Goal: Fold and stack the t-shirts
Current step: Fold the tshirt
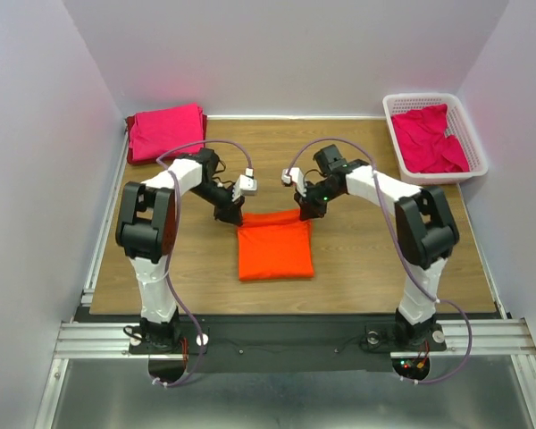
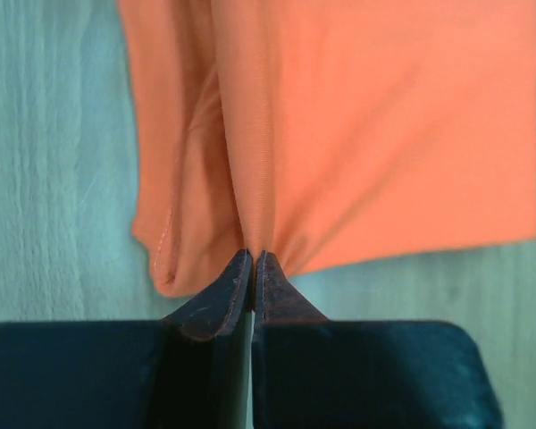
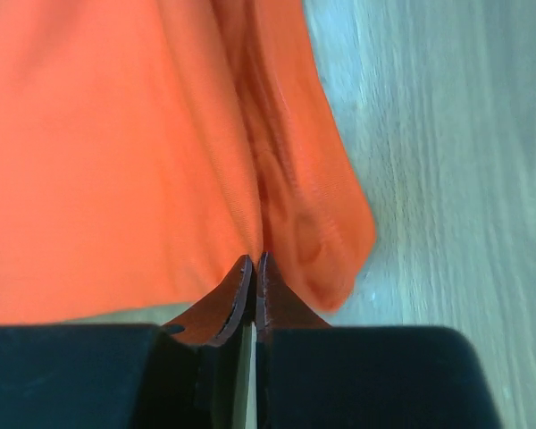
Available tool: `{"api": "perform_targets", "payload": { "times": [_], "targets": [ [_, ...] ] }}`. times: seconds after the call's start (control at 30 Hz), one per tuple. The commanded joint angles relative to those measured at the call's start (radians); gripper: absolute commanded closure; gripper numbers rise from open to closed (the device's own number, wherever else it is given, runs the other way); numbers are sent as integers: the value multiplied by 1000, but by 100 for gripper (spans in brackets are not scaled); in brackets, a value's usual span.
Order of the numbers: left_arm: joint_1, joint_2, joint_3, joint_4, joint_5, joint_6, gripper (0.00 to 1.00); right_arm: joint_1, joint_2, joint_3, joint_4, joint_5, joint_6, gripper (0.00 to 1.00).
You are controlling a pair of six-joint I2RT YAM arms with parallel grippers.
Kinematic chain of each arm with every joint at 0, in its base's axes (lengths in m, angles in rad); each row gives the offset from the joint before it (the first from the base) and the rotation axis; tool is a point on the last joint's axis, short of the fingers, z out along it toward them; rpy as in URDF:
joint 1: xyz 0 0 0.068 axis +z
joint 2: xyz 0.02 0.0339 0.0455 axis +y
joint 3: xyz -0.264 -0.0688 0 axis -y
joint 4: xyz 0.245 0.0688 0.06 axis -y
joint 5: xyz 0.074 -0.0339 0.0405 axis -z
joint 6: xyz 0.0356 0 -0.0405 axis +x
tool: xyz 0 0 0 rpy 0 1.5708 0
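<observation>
The orange t-shirt (image 1: 275, 252) lies folded in the middle of the bench (image 1: 366, 268). The left fingers (image 2: 245, 270) and right fingers (image 3: 245, 273) each pinch one of its far corners. Folded pink t-shirts (image 1: 165, 130) sit at the far left, and more fill the basket (image 1: 476, 150)

White arms (image 1: 156, 277) have black joints, lilac cables (image 1: 205, 143), dark end effector fingers (image 2: 219, 299).
</observation>
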Motion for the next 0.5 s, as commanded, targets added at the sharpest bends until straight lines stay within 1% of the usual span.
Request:
{"api": "perform_targets", "payload": {
  "times": [0.0, 0.03, 0.07, 0.1, 0.17, 0.23, 0.27, 0.37, 0.4, 0.47],
  "targets": [
    [33, 83, 74, 57, -2, -77, 73, -18, 104, 50, 63, 64, 0, 83],
    [42, 90, 86, 55, 5, -85, 67, -19, 115, 61, 67, 72, 13, 81],
    [51, 81, 103, 55, 7, -91, 61, -25, 120, 87, 69, 77, 39, 76],
    [59, 73, 108, 55, 11, -96, 59, -32, 112, 95, 69, 77, 51, 71],
    [78, 29, 122, 55, 8, -102, 57, -47, 79, 113, 69, 72, 82, 61],
    [79, -4, 126, 54, 14, -103, 55, -55, 57, 129, 67, 48, 103, 54],
    [76, -37, 122, 58, 24, -103, 46, -59, 43, 150, 69, 17, 122, 51],
    [47, -74, 116, 107, 18, -125, 46, -61, 61, 207, 67, -44, 171, 52],
    [18, -83, 114, 118, 14, -139, 45, -61, 77, 228, 67, -90, 207, 55],
    [-11, -82, 114, 153, 4, -152, 45, -61, 140, 302, 67, -130, 247, 57]
  ]
}}
